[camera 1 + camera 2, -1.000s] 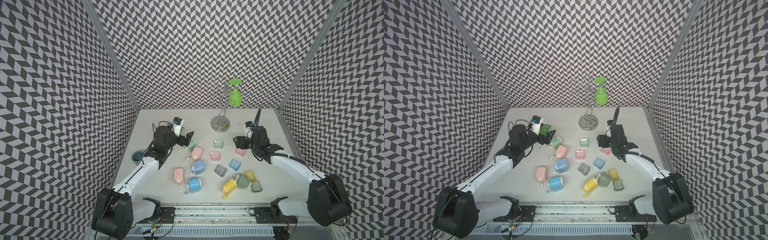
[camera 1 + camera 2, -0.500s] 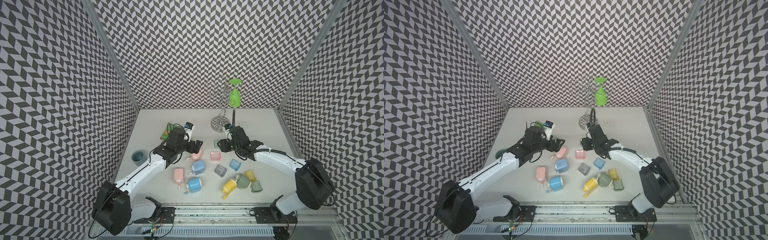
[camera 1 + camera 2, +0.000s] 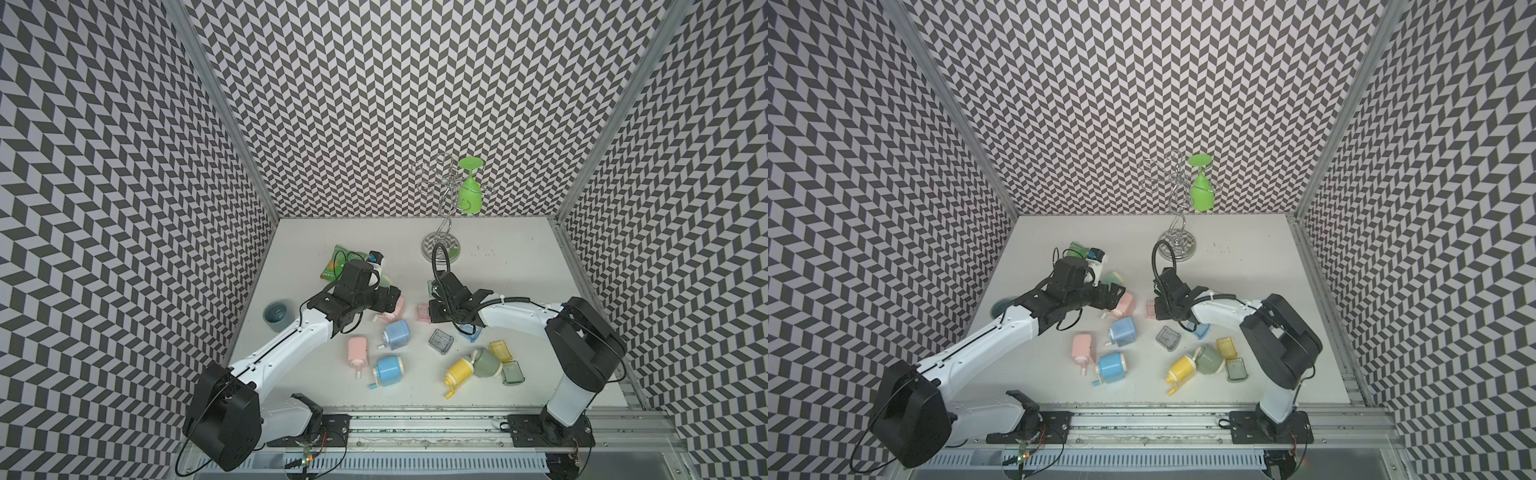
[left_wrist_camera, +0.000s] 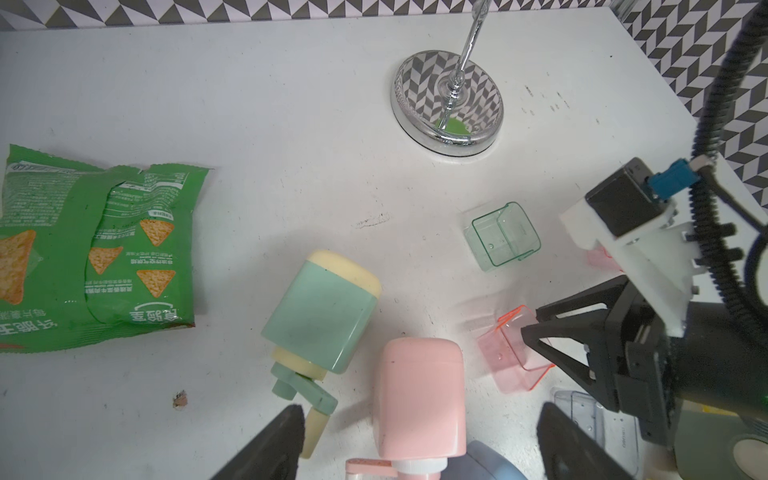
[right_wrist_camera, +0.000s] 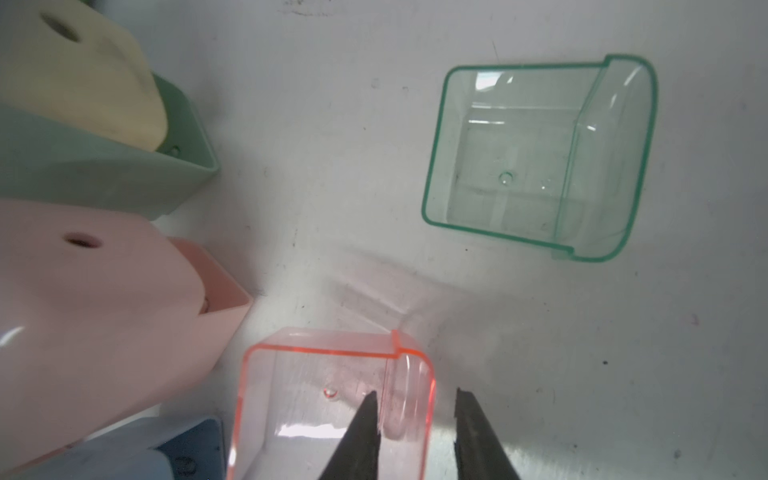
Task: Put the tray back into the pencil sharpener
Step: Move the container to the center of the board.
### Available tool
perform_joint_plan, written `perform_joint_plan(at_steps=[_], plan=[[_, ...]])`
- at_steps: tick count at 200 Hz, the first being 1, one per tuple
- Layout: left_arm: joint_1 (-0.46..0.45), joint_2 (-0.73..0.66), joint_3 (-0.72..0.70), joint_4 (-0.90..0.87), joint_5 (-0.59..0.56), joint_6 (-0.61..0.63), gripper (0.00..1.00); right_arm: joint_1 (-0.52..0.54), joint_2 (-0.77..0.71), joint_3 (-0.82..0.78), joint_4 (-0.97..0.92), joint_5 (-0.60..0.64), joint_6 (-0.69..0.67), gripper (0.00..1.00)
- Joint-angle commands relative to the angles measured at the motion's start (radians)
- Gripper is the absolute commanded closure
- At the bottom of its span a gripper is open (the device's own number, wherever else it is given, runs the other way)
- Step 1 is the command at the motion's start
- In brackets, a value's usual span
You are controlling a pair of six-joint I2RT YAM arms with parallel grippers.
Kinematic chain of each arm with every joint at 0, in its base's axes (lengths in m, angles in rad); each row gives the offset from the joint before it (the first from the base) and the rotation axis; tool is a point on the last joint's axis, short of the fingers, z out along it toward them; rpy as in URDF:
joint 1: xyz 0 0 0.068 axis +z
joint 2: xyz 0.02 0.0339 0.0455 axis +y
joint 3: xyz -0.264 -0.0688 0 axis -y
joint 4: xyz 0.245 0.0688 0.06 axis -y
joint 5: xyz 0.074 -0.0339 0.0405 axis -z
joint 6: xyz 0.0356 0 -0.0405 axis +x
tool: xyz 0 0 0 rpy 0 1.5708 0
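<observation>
The clear pink tray point(image 5: 332, 399) lies open side up on the white table, also seen in both top views point(image 3: 423, 311) point(image 3: 1151, 309). My right gripper point(image 5: 415, 392) straddles its end wall, one finger inside and one outside. A small gap still shows at the outer finger, so it stands open. A pink pencil sharpener point(image 4: 419, 395) lies on its side just left of the tray point(image 4: 511, 357). My left gripper point(image 4: 419, 409) hovers over it, open, with a finger on either side and no contact.
A clear green tray point(image 5: 536, 158) and a mint sharpener point(image 4: 324, 311) lie close by. Further sharpeners point(image 3: 397, 334) point(image 3: 459, 370) and trays point(image 3: 441, 340) are scattered nearer the front. A chips bag point(image 3: 338, 264), a blue cup point(image 3: 276, 316) and a chrome stand point(image 3: 441, 249) sit around them.
Both arms swung in toward the middle. The right jaws narrowed and came down over the pink tray's wall. The left gripper moved over the pink sharpener.
</observation>
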Motion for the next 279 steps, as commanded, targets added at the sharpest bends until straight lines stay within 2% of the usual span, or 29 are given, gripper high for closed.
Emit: perform_joint_plan(at_steps=[1,49,77,119,177,210,235,279], plan=[[-0.006,-0.026,0.009,-0.022,-0.014,-0.007,0.12,0.006,0.024,0.040,-0.023,0.080,0.046,0.74],[-0.006,-0.028,0.012,-0.025,-0.017,-0.005,0.12,0.006,0.015,0.063,-0.042,0.077,0.046,0.71],[-0.009,-0.023,0.011,-0.031,-0.007,-0.003,0.12,0.007,0.034,0.047,-0.029,0.063,0.053,0.76],[-0.020,-0.017,0.017,-0.063,0.004,0.011,0.13,0.005,0.028,0.028,-0.029,0.090,0.052,0.89],[-0.055,0.017,0.058,-0.134,0.016,0.030,0.15,-0.013,0.010,0.035,-0.078,0.184,0.008,0.93],[-0.074,0.064,0.099,-0.192,0.025,0.059,0.16,-0.063,-0.008,0.021,-0.084,0.221,-0.049,0.93],[-0.082,0.120,0.139,-0.246,0.017,0.067,0.16,-0.082,-0.017,0.011,-0.066,0.190,-0.083,0.92],[-0.093,0.187,0.167,-0.281,0.002,0.064,0.16,-0.082,-0.035,0.011,-0.040,0.136,-0.077,0.78]])
